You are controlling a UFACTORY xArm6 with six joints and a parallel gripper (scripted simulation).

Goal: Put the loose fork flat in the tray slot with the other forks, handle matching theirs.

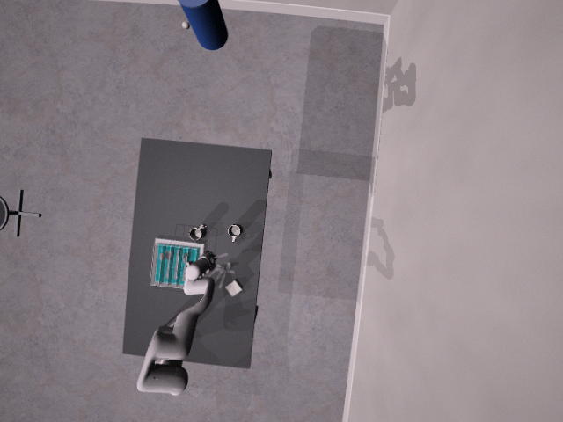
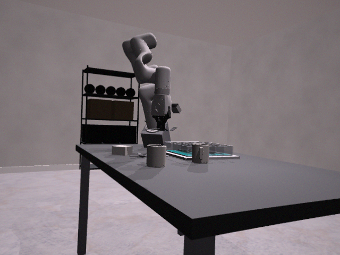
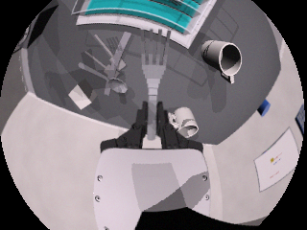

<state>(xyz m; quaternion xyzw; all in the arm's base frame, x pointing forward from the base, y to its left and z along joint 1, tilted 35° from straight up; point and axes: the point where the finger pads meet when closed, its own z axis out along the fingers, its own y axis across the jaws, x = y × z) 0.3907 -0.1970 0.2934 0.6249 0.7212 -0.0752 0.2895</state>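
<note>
- Looking down from the top view, the end effector (image 1: 209, 260) hangs over the dark worktop (image 1: 200, 181) just off the right-hand edge of the tray (image 1: 155, 261), whose slots have a teal floor. The fork it carries is too small to make out here. Two mugs (image 1: 195, 233) (image 1: 234, 230) stand beyond the end effector, one near the tray's far corner and the other well to its right. A small pale box (image 1: 233, 287) lies on the arm's side of the end effector and to its right, with a scatter of loose cutlery (image 1: 223, 271) between the two.
- Seen from the exterior view, the end effector (image 2: 162, 126) points straight down, well above the worktop (image 2: 247, 186). Its fingers are nearly closed on the fork (image 2: 172, 128), which sticks out level to the right, in the air and short of the tray (image 2: 228, 156). The tray lies lower and to the right, a mug (image 2: 200, 153) in front of it; a plain mug (image 2: 156, 155) stands below and nearer the camera, and the pale box (image 2: 121, 150) lies lower left. A shelf rack (image 2: 82, 109) stands behind against the wall.
- In the wrist view, the end effector (image 3: 153, 129) pinches the fork (image 3: 153, 73) by its handle between dark fingers. The tines point ahead toward the tray (image 3: 192, 29), stopping short of its near rim. Inside the tray, grey cutlery lies in the teal slots. Loose cutlery (image 3: 111, 67) lies on the worktop to the left of the held fork, and a mug (image 3: 224, 59) shows to the right.
</note>
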